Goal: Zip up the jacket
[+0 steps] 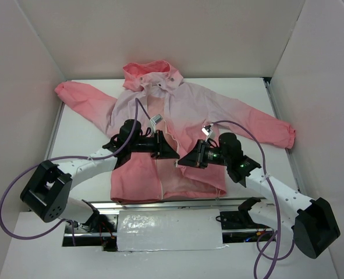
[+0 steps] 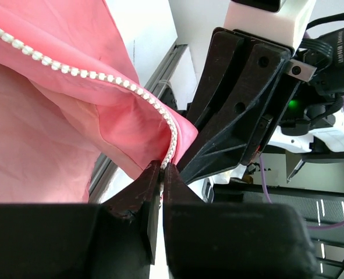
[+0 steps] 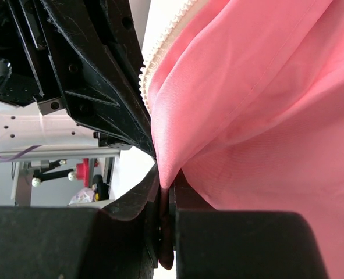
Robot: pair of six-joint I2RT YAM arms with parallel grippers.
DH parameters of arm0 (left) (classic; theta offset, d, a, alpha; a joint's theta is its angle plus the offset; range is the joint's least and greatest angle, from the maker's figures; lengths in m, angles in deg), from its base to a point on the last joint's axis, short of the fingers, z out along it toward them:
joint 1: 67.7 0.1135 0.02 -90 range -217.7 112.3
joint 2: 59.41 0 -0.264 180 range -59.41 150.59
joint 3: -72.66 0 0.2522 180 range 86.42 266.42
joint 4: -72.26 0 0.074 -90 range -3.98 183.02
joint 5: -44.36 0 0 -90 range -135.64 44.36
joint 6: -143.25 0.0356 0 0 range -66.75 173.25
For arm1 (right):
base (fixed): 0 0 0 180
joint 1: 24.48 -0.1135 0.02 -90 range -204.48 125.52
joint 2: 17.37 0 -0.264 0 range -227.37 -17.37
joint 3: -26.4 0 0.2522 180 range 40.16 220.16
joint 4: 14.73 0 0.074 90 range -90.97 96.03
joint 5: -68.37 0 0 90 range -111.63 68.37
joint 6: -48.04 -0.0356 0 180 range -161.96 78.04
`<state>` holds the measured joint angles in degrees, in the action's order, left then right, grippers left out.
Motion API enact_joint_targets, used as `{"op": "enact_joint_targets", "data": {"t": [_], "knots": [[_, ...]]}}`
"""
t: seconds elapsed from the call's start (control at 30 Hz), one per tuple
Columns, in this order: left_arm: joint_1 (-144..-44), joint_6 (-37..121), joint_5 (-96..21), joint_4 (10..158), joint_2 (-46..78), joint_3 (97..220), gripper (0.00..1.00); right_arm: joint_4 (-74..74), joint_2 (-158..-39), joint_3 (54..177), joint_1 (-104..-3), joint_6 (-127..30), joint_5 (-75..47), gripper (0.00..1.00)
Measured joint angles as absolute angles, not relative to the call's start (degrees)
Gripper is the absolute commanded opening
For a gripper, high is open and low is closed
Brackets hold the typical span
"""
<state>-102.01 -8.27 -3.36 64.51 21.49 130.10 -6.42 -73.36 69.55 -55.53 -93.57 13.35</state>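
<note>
**Now: both grippers pinched at the hem, zipper running away from the bases**

Your thin hooded jacket, pale pink at the chest and coral at hem and sleeves, lies face-up on the white table, hood at the far side and hem nearest the arm bases. Your 2 grippers meet nose to nose over the lower front, just above the hem.

Your left gripper has its jaws closed almost flat on the bottom end of the white toothed zipper, lifting that front edge off the table. Your right gripper is clamped tight on a fold of coral fabric at the same front edge, with a row of teeth just beside the pinch; whether it grips the tape itself you cannot tell.

What matters next is the axis: the zipper runs from these fingertips straight towards the hood. Both arms sit at its near end, so, by my judgement, any closing pull must travel away from the bases. No slider is visible.
</note>
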Motion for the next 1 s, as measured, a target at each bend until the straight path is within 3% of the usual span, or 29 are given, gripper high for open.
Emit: {"op": "enact_joint_targets", "data": {"t": [0.07,0.13,0.17,0.27,0.33,0.43,0.63,1.0], "knots": [[-102.0,-8.7,-3.2,63.7,21.6,130.1,0.03,-7.1,-73.1,69.1,-55.4,-93.8,13.4,0.00],[-102.0,-9.2,-2.9,62.5,21.7,129.8,0.00,-7.4,-72.9,68.8,-55.4,-93.9,13.5,0.08],[-102.0,-9.5,-2.9,62.1,21.8,129.6,0.00,-7.4,-72.9,68.8,-55.4,-93.9,13.5,0.23],[-102.0,-9.9,-2.9,62.0,21.9,129.5,0.00,-6.8,-72.8,68.8,-55.4,-93.0,13.6,0.48],[-102.0,-9.3,-3.4,63.5,21.8,129.7,0.00,-5.3,-72.5,69.2,-55.4,-91.3,13.6,0.54],[-102.0,-7.4,-4.7,67.8,21.7,131.0,0.00,-1.7,-72.1,71.0,-55.4,-88.0,13.4,0.55],[-102.0,-5.2,-6.4,72.4,20.8,133.9,0.00,1.8,-71.9,74.6,-55.4,-83.6,13.2,0.35],[-102.0,-5.3,-6.8,73.6,20.5,134.1,0.00,1.1,-72.0,74.2,-55.3,-85.2,13.8,0.45]]}}
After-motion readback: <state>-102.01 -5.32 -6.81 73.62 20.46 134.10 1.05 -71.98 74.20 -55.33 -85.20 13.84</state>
